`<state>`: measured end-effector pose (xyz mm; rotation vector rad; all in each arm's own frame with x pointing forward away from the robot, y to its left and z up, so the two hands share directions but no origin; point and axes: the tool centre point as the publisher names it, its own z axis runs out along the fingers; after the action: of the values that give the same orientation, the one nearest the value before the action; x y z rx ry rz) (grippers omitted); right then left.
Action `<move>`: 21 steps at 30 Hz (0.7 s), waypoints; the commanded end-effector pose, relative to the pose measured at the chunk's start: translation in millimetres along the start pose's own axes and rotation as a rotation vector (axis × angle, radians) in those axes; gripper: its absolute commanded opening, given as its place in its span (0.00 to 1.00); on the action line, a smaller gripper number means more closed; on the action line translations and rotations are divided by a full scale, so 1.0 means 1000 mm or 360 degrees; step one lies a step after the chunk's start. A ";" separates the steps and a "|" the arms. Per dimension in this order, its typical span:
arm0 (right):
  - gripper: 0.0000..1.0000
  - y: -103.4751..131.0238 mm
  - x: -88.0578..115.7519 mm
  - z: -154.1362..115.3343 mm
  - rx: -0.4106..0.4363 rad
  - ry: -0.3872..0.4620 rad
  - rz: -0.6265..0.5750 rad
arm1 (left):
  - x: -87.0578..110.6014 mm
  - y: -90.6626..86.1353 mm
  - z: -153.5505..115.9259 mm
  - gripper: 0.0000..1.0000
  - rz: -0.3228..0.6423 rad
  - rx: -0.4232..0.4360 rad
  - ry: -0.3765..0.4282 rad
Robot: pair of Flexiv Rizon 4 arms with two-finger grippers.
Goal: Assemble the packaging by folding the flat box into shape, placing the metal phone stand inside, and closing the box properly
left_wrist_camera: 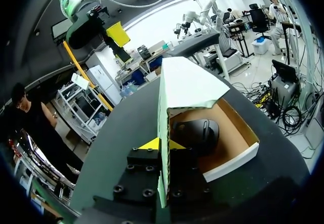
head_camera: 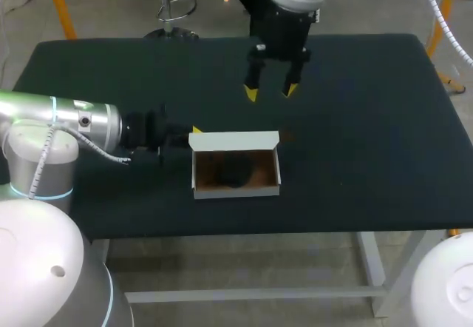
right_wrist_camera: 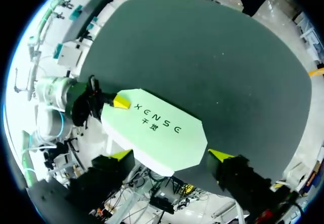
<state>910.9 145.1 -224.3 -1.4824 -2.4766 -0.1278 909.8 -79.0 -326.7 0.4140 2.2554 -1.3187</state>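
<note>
A white cardboard box (head_camera: 236, 188) with a brown inside stands open mid-table, its lid (head_camera: 233, 140) raised at the back edge. The dark phone stand (head_camera: 235, 172) lies inside it and shows as a black lump (left_wrist_camera: 196, 133) in the left wrist view. My left gripper (head_camera: 194, 132) is at the box's back left corner. Its yellow tips (left_wrist_camera: 162, 144) are shut on the left edge of the raised lid (left_wrist_camera: 187, 84). My right gripper (head_camera: 270, 90) hangs open above the table behind the box. In the right wrist view the lid (right_wrist_camera: 157, 127) lies between and ahead of its spread fingers (right_wrist_camera: 121, 154).
The black table (head_camera: 369, 120) stretches wide on every side of the box. My left arm (head_camera: 66, 123) comes in low from the left, and its wrist (right_wrist_camera: 76, 100) lies close to the box's left side.
</note>
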 end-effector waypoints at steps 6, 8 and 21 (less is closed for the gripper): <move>1.00 -0.004 0.000 0.000 -0.0021 -0.0001 0.0000 | 0.005 0.000 -0.001 0.00 0.0066 0.0038 -0.0004; 1.00 0.001 -0.001 0.005 0.0081 -0.0003 0.0092 | 0.005 0.000 -0.001 0.00 0.0076 0.0041 -0.0009; 1.00 -0.018 -0.020 0.023 0.0240 0.0085 0.0780 | 0.011 0.001 -0.001 0.00 0.0121 0.0057 -0.0038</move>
<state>896.6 131.6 -248.2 -1.8914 -2.0739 0.0894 904.4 -78.4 -328.9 0.4920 2.1845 -1.3182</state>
